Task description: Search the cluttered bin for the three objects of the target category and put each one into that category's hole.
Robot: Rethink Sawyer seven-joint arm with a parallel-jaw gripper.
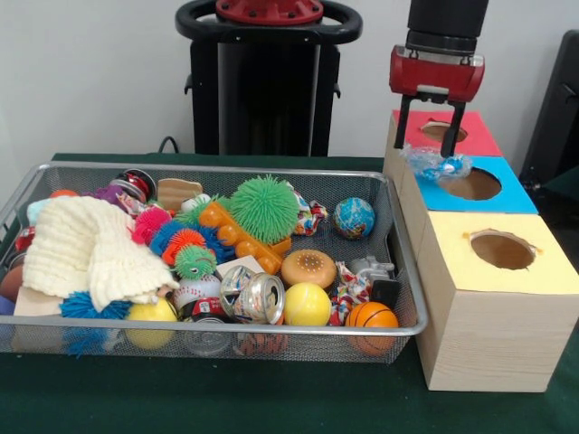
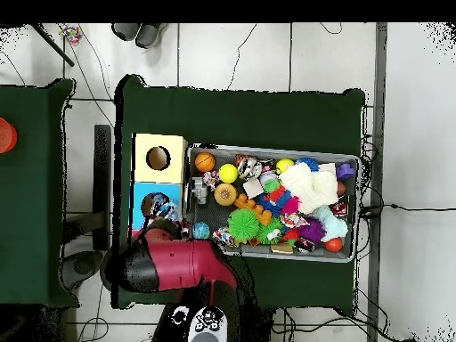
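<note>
The green surface (image 1: 271, 407) carries a wire bin (image 1: 403, 271) crowded with toys, and beside it a wooden box row with yellow hole (image 1: 502, 250), blue hole (image 1: 470, 184) and red hole (image 1: 443, 131). The claw (image 1: 432, 142) hangs spread open above a crinkly blue-clear wrapper (image 1: 437, 165) at the blue hole's edge, gripping nothing.

Green-clothed table (image 1: 271, 398) under me: wire bin (image 1: 403, 271) of clutter sits mid-table, wooden box row (image 1: 470, 334) touching its side, toward one table edge.
</note>
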